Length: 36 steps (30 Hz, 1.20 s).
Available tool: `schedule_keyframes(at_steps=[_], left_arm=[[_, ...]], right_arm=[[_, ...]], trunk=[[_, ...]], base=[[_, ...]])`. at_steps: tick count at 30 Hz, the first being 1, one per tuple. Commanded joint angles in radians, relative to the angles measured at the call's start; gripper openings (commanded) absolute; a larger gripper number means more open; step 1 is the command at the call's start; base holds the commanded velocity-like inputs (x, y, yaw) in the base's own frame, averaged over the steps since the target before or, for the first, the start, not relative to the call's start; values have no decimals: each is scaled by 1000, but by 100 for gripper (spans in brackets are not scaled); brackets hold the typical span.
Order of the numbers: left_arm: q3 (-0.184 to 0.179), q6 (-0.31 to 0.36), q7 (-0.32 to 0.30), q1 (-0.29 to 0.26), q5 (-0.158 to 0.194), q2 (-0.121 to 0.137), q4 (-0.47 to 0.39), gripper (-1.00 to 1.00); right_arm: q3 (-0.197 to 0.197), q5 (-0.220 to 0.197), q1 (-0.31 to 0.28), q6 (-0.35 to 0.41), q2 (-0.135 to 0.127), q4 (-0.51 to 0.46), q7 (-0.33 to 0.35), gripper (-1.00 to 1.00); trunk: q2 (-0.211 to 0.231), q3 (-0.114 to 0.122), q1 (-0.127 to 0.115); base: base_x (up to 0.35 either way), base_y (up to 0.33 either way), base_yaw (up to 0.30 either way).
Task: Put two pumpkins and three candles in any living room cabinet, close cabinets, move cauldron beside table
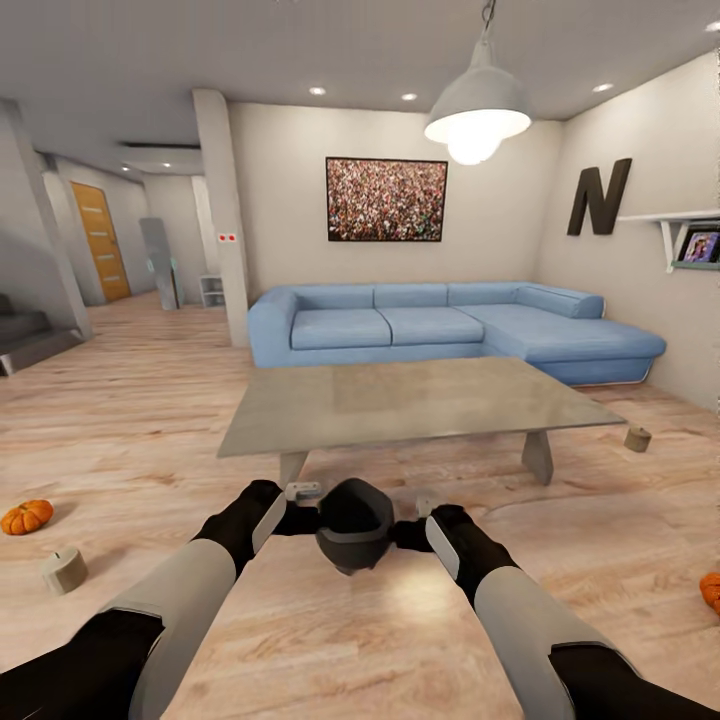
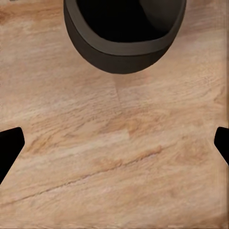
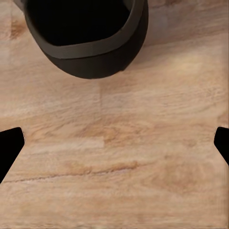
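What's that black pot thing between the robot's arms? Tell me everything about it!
That is the cauldron, a dark grey-black round pot with a thick rim, matte like iron. It is tipped, so its dark, hollow inside shows in both wrist views. It sits between the left tool and the right tool, low over the wooden floor, in front of the table. Whether either tool touches it is unclear.

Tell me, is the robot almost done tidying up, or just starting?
Mostly just starting. In hand: the dark cauldron sits between both arms, near the table; whether a claw grips it, I can't tell. Left: a pumpkin and a candle lie on the floor at left, another pumpkin and candle at right. Nothing looks put away.
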Motion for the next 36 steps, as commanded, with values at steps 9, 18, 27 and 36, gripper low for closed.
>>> schedule_keyframes(at_steps=[9, 18, 27, 36], left_arm=[[-8, 4, 6, 0, 8, 1, 0, 100], [-9, 3, 13, 0, 9, 1, 0, 100], [-8, -22, 45, 9, 11, 1, 11, 100], [-9, -193, 48, 104, 10, 2, 76, 100]], right_arm=[[-2, -10, 0, 4, 0, -1, -5, 100], [-7, -10, 3, 1, 0, 0, -5, 100], [-7, -9, 11, -56, 0, -2, -7, 100], [-11, -9, 117, -143, -2, 0, -7, 100]], trunk=[[63, 27, -35], [126, 55, -70], [189, 84, -104], [252, 112, -139]], base=[[-165, 0, 0], [-13, 0, 0], [-1, 0, 0], [0, 0, 0]])
